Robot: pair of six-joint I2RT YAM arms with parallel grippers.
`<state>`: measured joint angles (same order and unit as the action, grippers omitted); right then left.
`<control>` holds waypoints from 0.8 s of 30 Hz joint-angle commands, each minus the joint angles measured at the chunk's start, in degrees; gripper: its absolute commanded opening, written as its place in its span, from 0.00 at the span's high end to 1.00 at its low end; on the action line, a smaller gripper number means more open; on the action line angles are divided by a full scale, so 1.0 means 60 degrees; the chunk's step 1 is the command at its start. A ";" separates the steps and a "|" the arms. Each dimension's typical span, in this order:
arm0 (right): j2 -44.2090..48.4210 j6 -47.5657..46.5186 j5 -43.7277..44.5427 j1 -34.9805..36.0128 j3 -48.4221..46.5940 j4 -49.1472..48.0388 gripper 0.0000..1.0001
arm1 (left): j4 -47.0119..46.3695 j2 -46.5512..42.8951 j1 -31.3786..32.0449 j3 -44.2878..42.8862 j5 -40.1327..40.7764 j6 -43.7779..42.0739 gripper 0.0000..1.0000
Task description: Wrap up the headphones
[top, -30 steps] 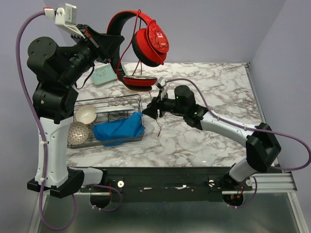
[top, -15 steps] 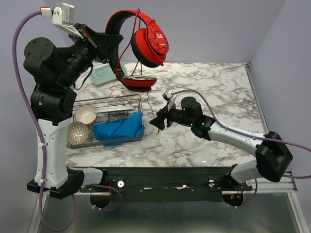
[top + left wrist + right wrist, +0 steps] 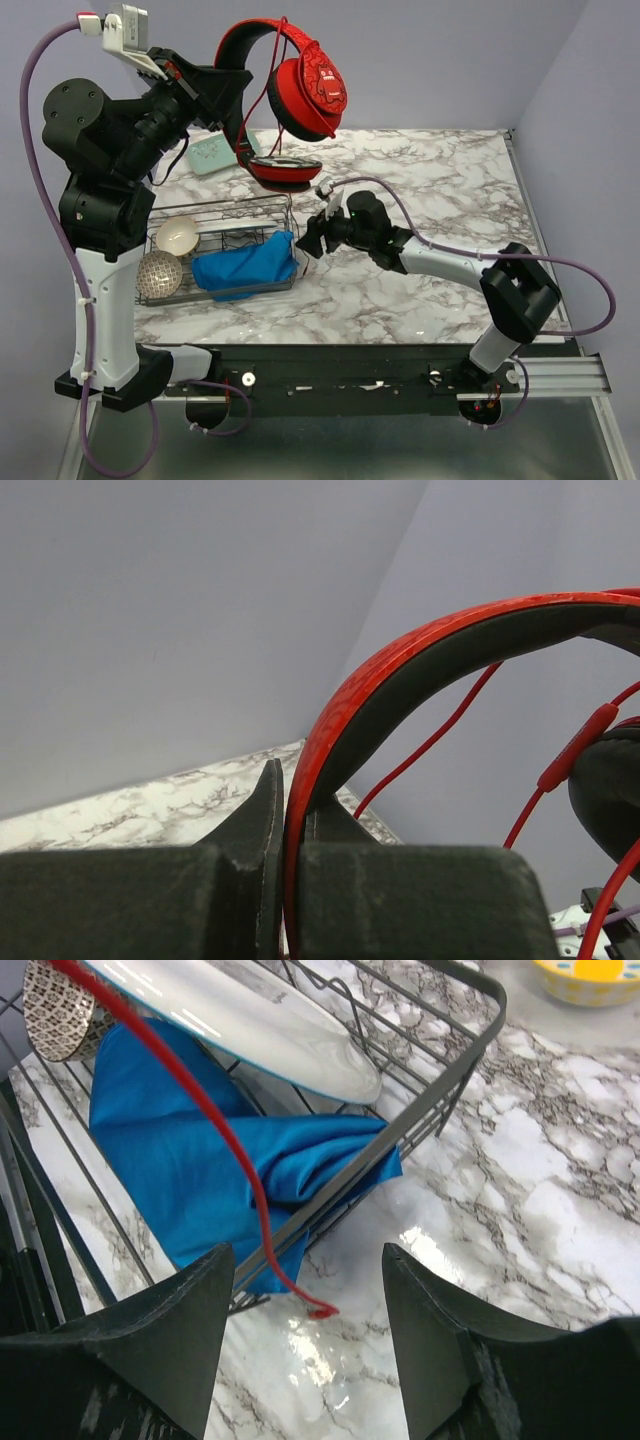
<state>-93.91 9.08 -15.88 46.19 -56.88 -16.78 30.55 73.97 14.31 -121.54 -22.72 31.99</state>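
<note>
The red headphones hang high over the table's back left by their headband [image 3: 250, 38], which my left gripper [image 3: 236, 100] is shut on. In the left wrist view the headband [image 3: 420, 650] runs up from between the shut fingers of the left gripper [image 3: 290, 820]. One cup [image 3: 312, 92] faces right and the other cup [image 3: 286, 170] hangs lower. The thin red cable [image 3: 230, 1130] droops over the rack, and its free end [image 3: 320, 1310] dangles between the fingers of my open right gripper [image 3: 305, 1260] without touching either. In the top view the right gripper [image 3: 305, 240] sits at the rack's right end.
A wire rack [image 3: 200, 212] at the left holds a white bowl [image 3: 177, 235], a patterned bowl [image 3: 160, 275], a blue cloth [image 3: 245, 265] and a white plate [image 3: 260, 1020]. A teal dish [image 3: 212, 153] lies behind it. A yellow object [image 3: 600, 975] shows at the wrist view's top right.
The right gripper came down by the rack's right end with its jaws wider. The left arm and headphones barely moved.
</note>
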 commanded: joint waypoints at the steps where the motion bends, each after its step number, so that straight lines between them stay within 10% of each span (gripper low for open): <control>1: -0.0637 0.0171 -0.0253 0.0079 -0.0934 -0.0207 0.33 | -0.0227 -0.0127 -0.0040 -0.0281 -0.0198 0.0323 1.00; 6: -0.1018 0.0303 -0.0459 0.0079 -0.1256 -0.0237 0.43 | -0.0213 -0.0141 -0.0040 -0.0267 -0.0169 0.0308 1.00; 13: -0.1049 0.0508 -0.0913 0.0094 -0.1272 -0.0149 0.99 | 0.0035 -0.0098 -0.0084 -0.0237 0.0443 0.0528 1.00; 24: -0.0360 -0.1318 0.1135 0.2493 -0.2703 0.4356 0.99 | -0.0125 0.1044 -0.1870 -0.0281 0.2758 0.1643 1.00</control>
<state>-99.26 9.52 -15.84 52.12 -65.43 -6.83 32.62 76.60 6.68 -121.97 -16.21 37.87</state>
